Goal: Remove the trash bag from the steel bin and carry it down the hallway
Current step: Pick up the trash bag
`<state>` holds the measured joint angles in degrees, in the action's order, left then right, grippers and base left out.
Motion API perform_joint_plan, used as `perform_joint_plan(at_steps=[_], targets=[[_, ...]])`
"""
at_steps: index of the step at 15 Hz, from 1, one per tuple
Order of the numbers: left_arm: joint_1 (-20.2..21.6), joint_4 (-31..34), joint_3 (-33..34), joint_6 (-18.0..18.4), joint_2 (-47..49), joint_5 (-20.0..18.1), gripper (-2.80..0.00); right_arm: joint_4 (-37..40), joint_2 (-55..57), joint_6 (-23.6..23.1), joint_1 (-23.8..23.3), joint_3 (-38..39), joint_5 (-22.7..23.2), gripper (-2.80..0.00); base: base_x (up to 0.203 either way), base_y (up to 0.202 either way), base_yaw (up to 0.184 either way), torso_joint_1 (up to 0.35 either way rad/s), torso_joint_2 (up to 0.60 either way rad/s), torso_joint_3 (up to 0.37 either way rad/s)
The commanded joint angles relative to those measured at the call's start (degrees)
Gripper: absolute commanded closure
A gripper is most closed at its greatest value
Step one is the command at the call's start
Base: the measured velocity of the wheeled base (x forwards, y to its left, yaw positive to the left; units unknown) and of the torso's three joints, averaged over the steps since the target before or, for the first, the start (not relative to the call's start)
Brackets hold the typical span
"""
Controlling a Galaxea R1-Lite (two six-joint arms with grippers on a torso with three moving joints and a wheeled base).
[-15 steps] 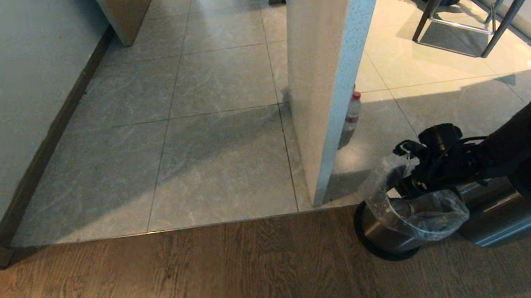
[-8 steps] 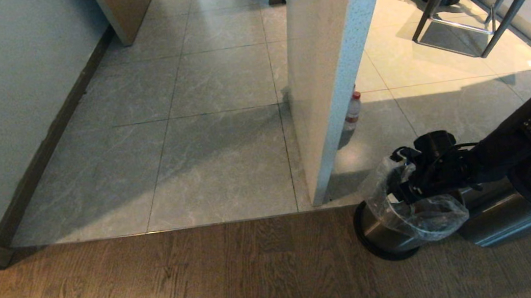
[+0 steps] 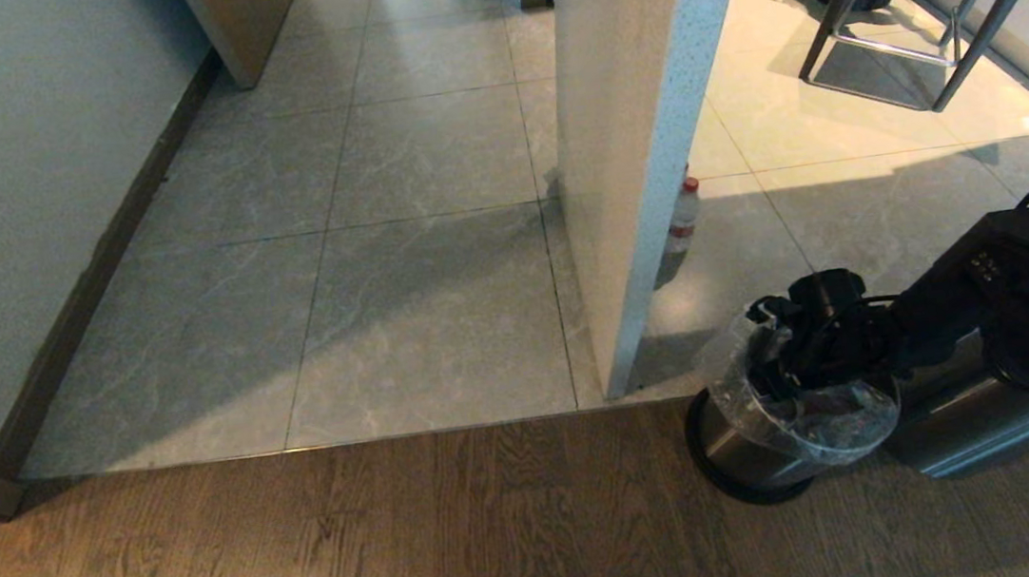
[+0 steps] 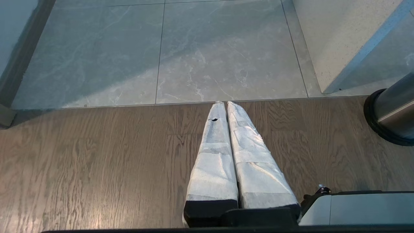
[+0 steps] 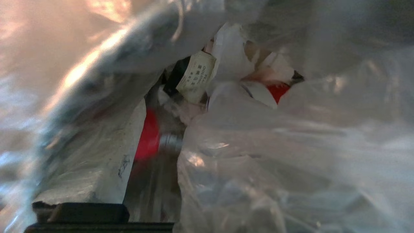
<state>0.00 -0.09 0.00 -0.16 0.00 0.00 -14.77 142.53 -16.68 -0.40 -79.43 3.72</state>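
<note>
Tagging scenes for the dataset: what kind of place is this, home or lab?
Most likely a home or apartment, though not certain: a tiled hallway meets a wood-plank floor, a small steel bin lined with a trash bag stands by a wall corner, and metal furniture legs show in the next room.

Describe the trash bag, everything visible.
The trash bag is thin, clear, crinkly plastic lining the steel bin, its top folded out over the rim and puffed up on the far side. The bin stands on the wood floor by the wall corner. The right tool reaches down into the bag's mouth, open, plastic bunched around it. Inside, the right wrist view shows litter: a red-capped bottle, a printed label, white scraps.
</note>
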Motion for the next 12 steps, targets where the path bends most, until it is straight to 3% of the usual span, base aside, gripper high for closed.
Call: perform_joint_plan(at_steps=[1,12], targets=[[0.0,0.0,0.0,0.0,0.0,0.0,0.0,-0.2,2.2,-0.2,0.1,-1.5,0.1,-2.8,0.0,0.0,0.0,0.0,0.0,0.0],[0.0,0.0,0.0,0.0,0.0,0.0,0.0,-4.7,6.0,-0.2,0.2,-4.1,0.7,-2.8,0.0,0.0,0.0,0.0,0.0,0.0]])
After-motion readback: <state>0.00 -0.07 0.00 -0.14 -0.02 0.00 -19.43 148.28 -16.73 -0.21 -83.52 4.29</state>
